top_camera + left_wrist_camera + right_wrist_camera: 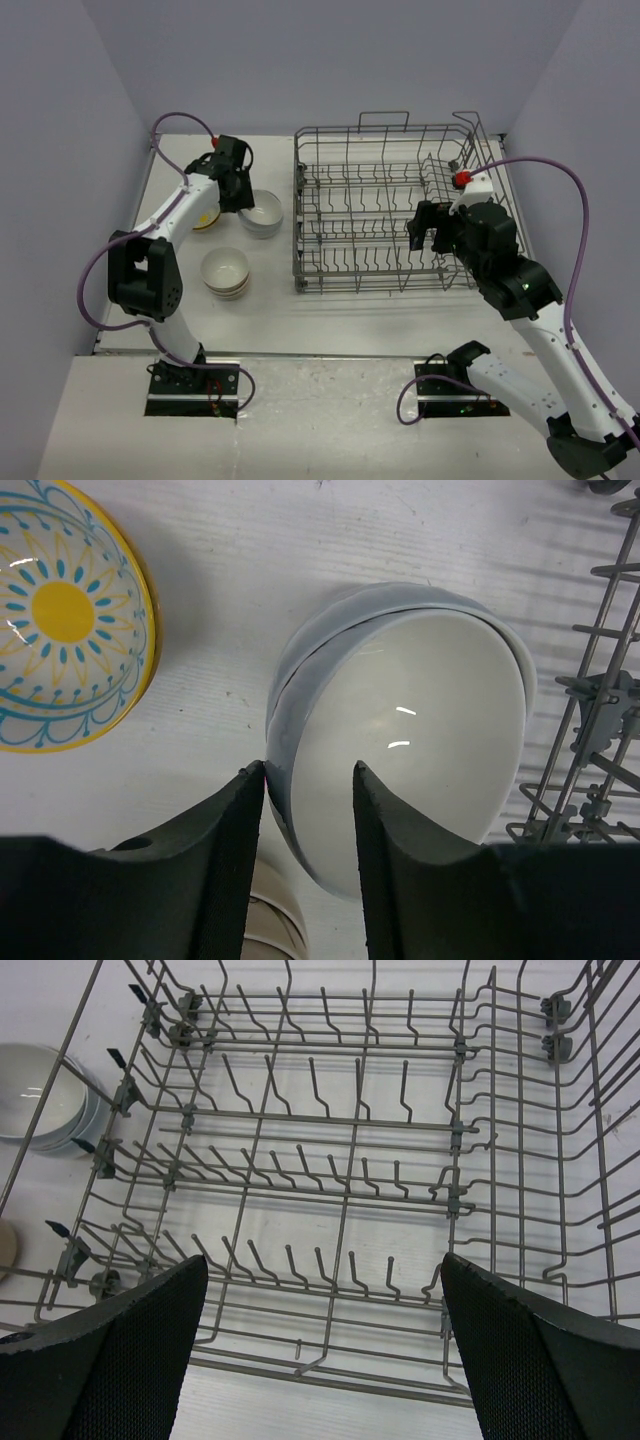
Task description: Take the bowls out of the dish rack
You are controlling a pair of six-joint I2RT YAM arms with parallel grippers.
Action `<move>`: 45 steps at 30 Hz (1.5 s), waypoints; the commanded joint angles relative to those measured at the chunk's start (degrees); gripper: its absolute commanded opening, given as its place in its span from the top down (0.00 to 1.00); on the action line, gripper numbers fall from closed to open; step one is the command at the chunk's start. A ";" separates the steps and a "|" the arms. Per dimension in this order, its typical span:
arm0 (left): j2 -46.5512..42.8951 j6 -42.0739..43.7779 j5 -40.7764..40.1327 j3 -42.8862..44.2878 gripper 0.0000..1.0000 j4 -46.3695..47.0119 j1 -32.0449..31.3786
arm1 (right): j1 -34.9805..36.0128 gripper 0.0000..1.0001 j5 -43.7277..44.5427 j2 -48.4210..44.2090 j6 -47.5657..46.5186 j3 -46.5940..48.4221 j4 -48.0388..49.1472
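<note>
The grey wire dish rack (pixel 385 210) (pixel 340 1190) stands at the back right, and no bowl shows among its tines. Left of it, on the table, sits a stack of white bowls (pixel 262 213) (pixel 420 730). My left gripper (pixel 240 195) (pixel 308 770) straddles the near rim of the top white bowl, jaws parted, one finger outside the wall and one inside, with a gap around the rim. A teal-and-yellow bowl (pixel 60 620) (pixel 207 220) lies further left. Cream bowls (pixel 225 272) are stacked nearer the front. My right gripper (pixel 428 228) (pixel 320 1260) hangs wide open over the rack's near right side, holding nothing.
The rack's left wall (pixel 600 710) stands close to the white stack. A cream bowl's rim (pixel 275 925) shows under the left fingers. The white bowls (pixel 40 1095) appear through the rack's wires in the right wrist view. Purple walls close in the table on three sides.
</note>
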 commanded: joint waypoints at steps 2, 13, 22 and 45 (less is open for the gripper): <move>-1.08 0.90 -1.92 0.30 0.68 -0.81 0.44 | -0.33 0.01 -0.77 -0.67 -0.95 -0.10 2.47; -1.26 1.17 -0.79 -3.39 1.00 1.91 0.35 | -0.24 0.01 -0.86 -0.49 -0.95 -0.54 2.91; -3.10 0.82 -1.66 -6.03 1.00 2.88 0.36 | -0.24 0.01 -0.86 -0.49 -1.03 -0.63 2.91; -17.69 1.61 -6.23 -0.33 0.00 -2.82 0.44 | -0.24 0.01 -0.69 -1.72 1.77 0.51 2.30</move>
